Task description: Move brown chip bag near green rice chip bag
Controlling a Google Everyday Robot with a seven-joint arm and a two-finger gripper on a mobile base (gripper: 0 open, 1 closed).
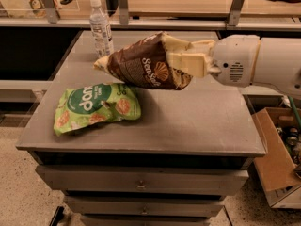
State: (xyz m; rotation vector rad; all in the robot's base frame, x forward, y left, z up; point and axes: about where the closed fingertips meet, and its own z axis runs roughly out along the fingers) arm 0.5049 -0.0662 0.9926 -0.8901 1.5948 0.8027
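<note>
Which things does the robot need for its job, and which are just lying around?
Needed: brown chip bag, held up in the air; green rice chip bag, lying on the table; gripper, above the table, clamping the brown bag's right end.
Just lying about: water bottle; cardboard box on the floor.
</note>
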